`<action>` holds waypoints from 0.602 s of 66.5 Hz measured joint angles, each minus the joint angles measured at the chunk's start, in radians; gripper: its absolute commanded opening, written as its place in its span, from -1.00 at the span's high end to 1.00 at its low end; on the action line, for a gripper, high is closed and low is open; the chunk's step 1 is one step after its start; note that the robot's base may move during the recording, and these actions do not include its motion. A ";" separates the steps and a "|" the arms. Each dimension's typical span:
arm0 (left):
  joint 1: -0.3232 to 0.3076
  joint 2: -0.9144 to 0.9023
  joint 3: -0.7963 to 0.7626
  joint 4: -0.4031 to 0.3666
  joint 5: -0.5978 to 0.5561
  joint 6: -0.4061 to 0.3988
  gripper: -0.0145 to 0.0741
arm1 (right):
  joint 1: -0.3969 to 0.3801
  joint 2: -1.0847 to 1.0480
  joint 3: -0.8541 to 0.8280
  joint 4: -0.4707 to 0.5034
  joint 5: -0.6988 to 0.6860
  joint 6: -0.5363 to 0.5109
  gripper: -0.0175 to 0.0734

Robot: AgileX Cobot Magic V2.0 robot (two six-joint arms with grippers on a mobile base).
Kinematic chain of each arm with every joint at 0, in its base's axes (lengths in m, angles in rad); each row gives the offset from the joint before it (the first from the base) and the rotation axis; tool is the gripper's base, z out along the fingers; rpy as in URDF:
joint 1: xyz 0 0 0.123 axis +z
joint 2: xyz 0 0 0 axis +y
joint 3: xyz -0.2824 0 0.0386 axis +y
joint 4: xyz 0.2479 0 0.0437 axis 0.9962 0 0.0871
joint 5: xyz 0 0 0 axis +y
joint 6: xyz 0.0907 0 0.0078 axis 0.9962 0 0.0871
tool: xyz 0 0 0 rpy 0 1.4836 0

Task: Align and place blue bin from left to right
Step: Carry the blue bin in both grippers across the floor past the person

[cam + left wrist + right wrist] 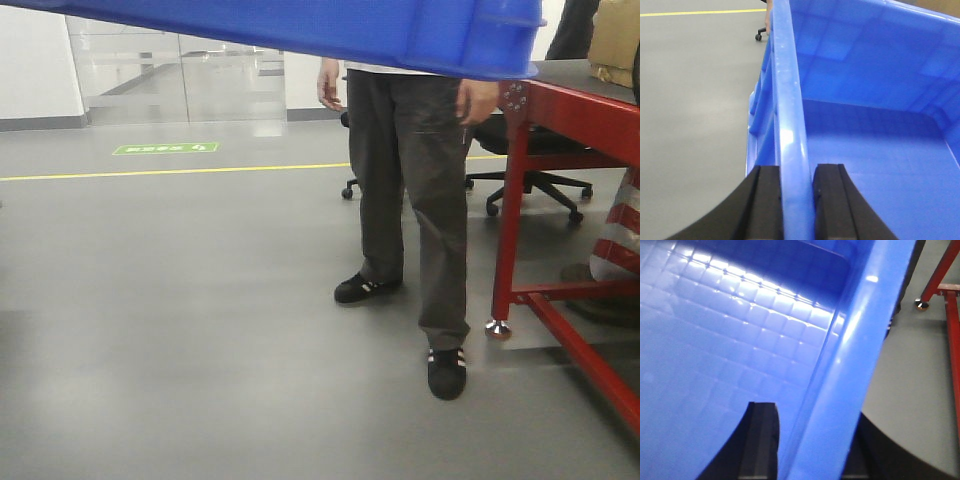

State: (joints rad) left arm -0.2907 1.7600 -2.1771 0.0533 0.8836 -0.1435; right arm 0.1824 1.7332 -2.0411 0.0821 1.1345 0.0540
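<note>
The blue bin [400, 35] hangs in the air across the top of the front view, tilted down to the right, its right end close to the red table. In the left wrist view my left gripper [797, 172] is shut on the blue bin's left rim [790, 115], one black finger outside the wall and one inside. In the right wrist view my right gripper [812, 415] is shut on the opposite rim [860, 340], one finger [762, 435] inside against the gridded floor side, the other outside. The bin's inside holds nothing that I can see.
A person [415, 210] in dark trousers stands right behind the bin. A red-framed table [570, 110] stands at the right with a cardboard box [612, 40] on it. An office chair [530, 180] sits behind. A yellow line [170, 171] crosses the grey floor.
</note>
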 measured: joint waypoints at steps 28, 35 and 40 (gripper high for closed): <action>0.000 0.000 0.000 0.000 0.000 0.000 0.92 | 0.000 0.000 0.000 0.000 -0.001 0.000 0.77; 0.000 0.000 0.000 0.000 0.000 0.000 0.92 | 0.000 0.000 0.000 0.000 -0.001 0.000 0.77; 0.000 0.000 0.000 -0.002 0.000 0.000 0.92 | 0.000 0.000 0.000 0.000 -0.001 0.000 0.77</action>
State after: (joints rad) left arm -0.2907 1.7600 -2.1771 0.0515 0.8836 -0.1435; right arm 0.1824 1.7332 -2.0411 0.0821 1.1338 0.0540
